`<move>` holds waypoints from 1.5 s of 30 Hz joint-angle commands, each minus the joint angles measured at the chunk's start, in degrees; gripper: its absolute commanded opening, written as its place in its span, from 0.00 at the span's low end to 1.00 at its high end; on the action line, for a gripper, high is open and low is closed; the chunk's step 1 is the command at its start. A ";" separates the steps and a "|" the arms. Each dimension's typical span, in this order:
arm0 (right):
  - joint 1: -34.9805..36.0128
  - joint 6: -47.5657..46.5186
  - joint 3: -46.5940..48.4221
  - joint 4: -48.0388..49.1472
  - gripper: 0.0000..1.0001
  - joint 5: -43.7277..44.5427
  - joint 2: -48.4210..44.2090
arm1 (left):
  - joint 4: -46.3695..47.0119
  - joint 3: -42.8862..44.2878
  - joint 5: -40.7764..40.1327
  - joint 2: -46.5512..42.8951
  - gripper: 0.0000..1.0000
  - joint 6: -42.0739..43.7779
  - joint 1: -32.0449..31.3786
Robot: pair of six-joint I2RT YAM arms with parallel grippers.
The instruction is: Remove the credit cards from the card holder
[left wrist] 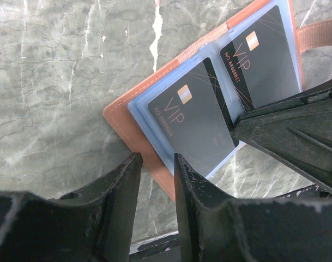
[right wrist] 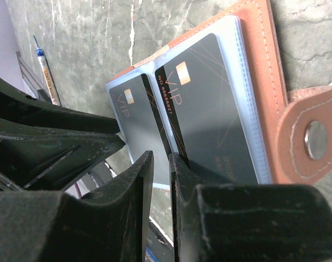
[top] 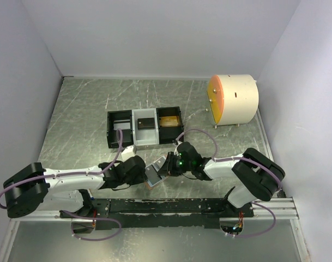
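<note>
The salmon-pink card holder (top: pixel 154 176) lies open between my two grippers near the table's front edge. Its pale blue pocket panels show two dark grey credit cards (left wrist: pixel 193 117) (left wrist: pixel 264 54), also seen in the right wrist view (right wrist: pixel 209 109) (right wrist: pixel 130 117). A pale blue fold runs between the two card pockets. My left gripper (left wrist: pixel 156 158) has a clear gap between its jaws, and the holder's pink cover edge (left wrist: pixel 127 128) reaches into that gap. My right gripper (right wrist: pixel 161 158) shows a narrow slit, its right fingertip (right wrist: pixel 179 159) against the fold's lower end.
A black-and-grey three-compartment tray (top: pixel 144 126) stands behind the grippers. A cream drum with an orange face (top: pixel 234 101) sits at the back right. The arms' mounting rail (top: pixel 171 206) runs along the near edge. White walls close in both sides.
</note>
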 commanded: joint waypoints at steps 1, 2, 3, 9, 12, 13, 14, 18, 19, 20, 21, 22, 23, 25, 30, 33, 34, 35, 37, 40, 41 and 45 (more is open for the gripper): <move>0.39 -1.99 0.89 -2.57 0.19 0.90 0.30 | -3.46 0.86 -2.00 -1.60 0.42 -0.66 -0.06; 0.33 -1.90 0.90 -2.52 0.21 0.98 0.47 | -4.57 1.20 -2.34 -1.95 0.42 -0.85 -0.06; 0.34 -1.95 1.02 -2.51 0.22 1.20 0.48 | -5.74 1.60 -2.69 -2.34 0.42 -1.07 -0.06; 0.34 -3.09 2.61 -3.93 0.25 1.84 0.29 | -2.85 2.47 -3.17 -6.84 0.49 -0.61 -0.07; 0.38 -3.29 3.25 -3.98 0.25 1.23 0.90 | 3.05 1.79 -1.85 -7.79 0.50 0.16 -0.06; 0.38 -3.24 3.35 -4.07 0.25 1.22 0.74 | 5.12 1.59 -1.39 -7.64 0.51 0.50 -0.06; 0.39 -3.14 3.27 -4.01 0.26 1.38 0.52 | 6.66 1.35 -0.93 -7.22 0.51 0.88 -0.09; 0.34 -3.04 3.10 -4.20 0.26 1.93 -0.56 | 5.97 1.62 -1.37 -3.33 0.47 -0.58 -0.06; 0.33 -3.07 3.18 -4.46 0.27 2.08 -0.69 | 5.04 1.74 -1.79 -2.24 0.46 -1.41 -0.06; 0.34 -3.25 3.25 -4.63 0.27 2.11 -0.81 | 3.82 1.87 -2.36 -0.96 0.45 -2.35 -0.06; 0.37 -3.52 3.42 -4.99 0.27 2.10 -0.82 | 3.45 1.86 -2.51 0.01 0.44 -2.75 -0.06; 0.32 -3.94 3.85 -5.49 0.27 2.24 -0.79 | 3.70 1.73 -2.42 1.27 0.43 -2.81 -0.06; 0.31 -4.38 4.37 -6.29 0.27 2.31 -0.73 | 4.40 1.44 -2.05 2.08 0.43 -2.82 -0.06; 0.32 -5.47 5.34 -7.90 0.27 2.54 -0.56 | 6.14 0.96 -1.30 3.37 0.40 -2.51 -0.06; 0.37 -7.94 6.90 -12.07 0.27 4.72 -1.48 | 3.70 1.96 -1.50 5.43 0.31 -3.89 -0.14; 0.22 -9.69 8.18 -14.55 0.27 5.88 -1.34 | -0.27 2.91 -2.79 5.31 0.29 -4.57 -0.23; 0.23 -10.04 8.45 -14.92 0.27 6.06 -1.13 | -0.83 3.00 -3.02 5.12 0.29 -4.58 -0.19; 0.19 -10.47 8.70 -15.09 0.27 5.94 -0.73 | -1.11 2.90 -3.20 4.76 0.29 -4.53 -0.23; 0.16 -11.40 9.37 -16.12 0.27 6.25 -0.02 | -1.13 2.54 -3.16 4.35 0.28 -4.27 -0.25; 0.05 -12.34 9.83 -16.80 0.27 6.45 0.66 | -1.03 2.04 -3.00 3.94 0.28 -4.14 -0.23; 0.00 -12.53 9.82 -16.65 0.27 6.20 0.76 | -0.77 1.86 -2.90 3.85 0.28 -4.06 -0.23; 0.07 -13.91 9.81 -16.10 0.27 2.80 2.01 | -0.25 1.48 -2.80 4.04 0.27 -3.90 -0.24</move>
